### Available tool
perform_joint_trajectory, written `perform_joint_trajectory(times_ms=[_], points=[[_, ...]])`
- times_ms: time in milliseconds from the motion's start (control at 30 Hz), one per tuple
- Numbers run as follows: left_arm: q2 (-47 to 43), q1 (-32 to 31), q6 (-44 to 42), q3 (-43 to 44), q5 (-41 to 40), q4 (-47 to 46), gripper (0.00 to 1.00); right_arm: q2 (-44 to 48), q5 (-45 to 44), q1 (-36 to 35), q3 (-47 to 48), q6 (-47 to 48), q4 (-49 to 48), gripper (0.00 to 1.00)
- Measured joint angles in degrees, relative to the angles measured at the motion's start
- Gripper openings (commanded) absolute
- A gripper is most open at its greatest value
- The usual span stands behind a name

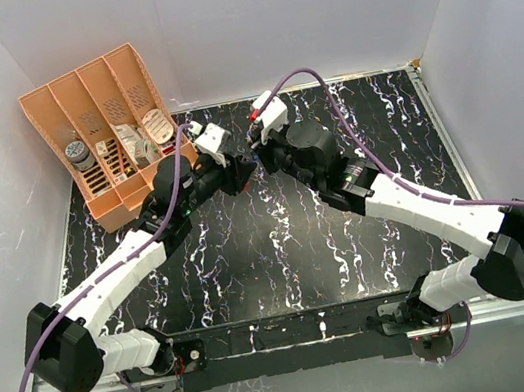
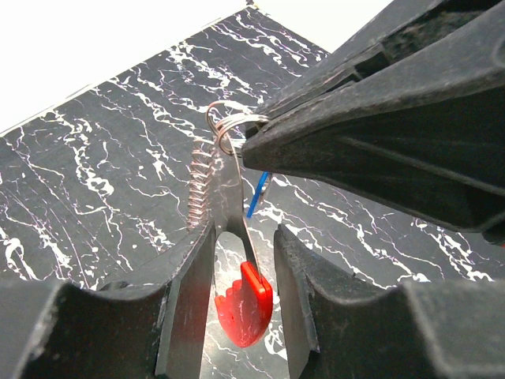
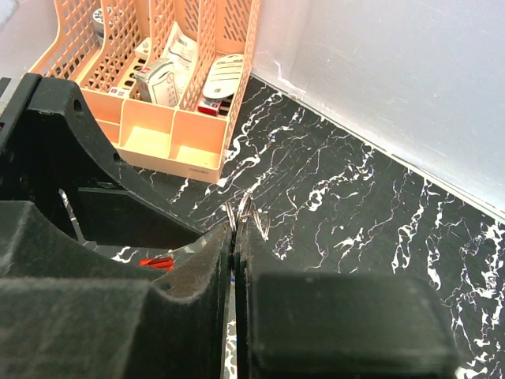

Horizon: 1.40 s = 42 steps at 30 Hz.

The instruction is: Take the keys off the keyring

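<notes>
Midair, near the far centre of the table (image 1: 253,258): keyring (image 2: 237,213) hanging loose between left gripper's parted fingers, long axis pointing down, ring end clamped in shut right gripper (image 3: 234,237) (blue keys (image 2: 256,193) barely visible behind).

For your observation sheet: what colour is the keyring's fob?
Red; the fob shows best in the left wrist view.

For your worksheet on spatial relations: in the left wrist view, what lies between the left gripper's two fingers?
The left wrist view shows the red fob of the keyring between the left gripper fingers, hanging from the silvery ring.
</notes>
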State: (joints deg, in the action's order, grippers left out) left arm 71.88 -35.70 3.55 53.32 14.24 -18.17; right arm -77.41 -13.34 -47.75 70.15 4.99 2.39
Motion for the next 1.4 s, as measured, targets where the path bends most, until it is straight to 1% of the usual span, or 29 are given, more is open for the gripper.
perform_joint_trajectory(times_ms=[233,333,367,400,467,567,667,833,867,1067,1100,1300,1400], points=[[0.0,-0.5,-1.2,-0.2,-2.5,-2.4,0.23,1.2,0.5,-0.3,0.0,-0.7,0.0,0.0],[0.0,-0.5,-1.4,-1.0,-3.1,-4.5,0.21,1.4,0.9,-0.3,0.0,-1.0,0.0,0.0],[0.0,-0.5,-1.5,-1.6,-3.2,-5.4,0.19,1.4,1.1,-0.3,0.0,-1.1,0.0,0.0],[0.0,-0.5,-1.6,-2.1,-3.2,-6.3,0.14,1.4,1.3,-0.3,0.0,-1.1,0.0,0.0],[0.0,-0.5,-1.9,-3.3,-3.1,-8.3,0.0,1.5,1.3,-0.3,0.0,-1.3,0.0,0.0],[-0.2,-0.6,-2.6,-4.2,-3.1,-9.6,0.0,1.6,1.4,-0.3,0.0,-1.6,0.1,0.0],[-0.9,-0.9,-4.4,-4.1,-4.2,-8.5,0.0,1.9,1.4,-0.3,-0.2,-1.7,0.0,0.0],[-1.8,-1.0,-9.2,-0.9,-5.5,-2.0,0.0,2.1,1.0,-0.6,-0.7,-1.6,-1.3,0.14],[-1.8,-1.0,-10.6,0.4,-5.9,-0.2,0.0,2.2,0.8,-0.6,-0.8,-1.5,-1.5,0.18],[-1.8,-1.0,-18.8,8.3,-8.9,11.0,0.0,5.4,-1.0,-0.6,-4.4,-0.5,-4.4,0.32],[-1.9,-1.0,-20.1,9.2,-9.4,12.4,0.0,5.9,-1.1,-0.6,-5.0,-0.4,-4.8,0.36],[-1.9,-1.2,-25.6,12.3,-12.8,19.2,0.0,10.6,-0.2,-0.6,-13.2,-0.6,-12.6,0.56],[-1.9,-1.4,-27.1,13.1,-13.2,21.0,0.0,12.2,2.6,-0.6,-19.5,-0.6,-19.2,0.58]])
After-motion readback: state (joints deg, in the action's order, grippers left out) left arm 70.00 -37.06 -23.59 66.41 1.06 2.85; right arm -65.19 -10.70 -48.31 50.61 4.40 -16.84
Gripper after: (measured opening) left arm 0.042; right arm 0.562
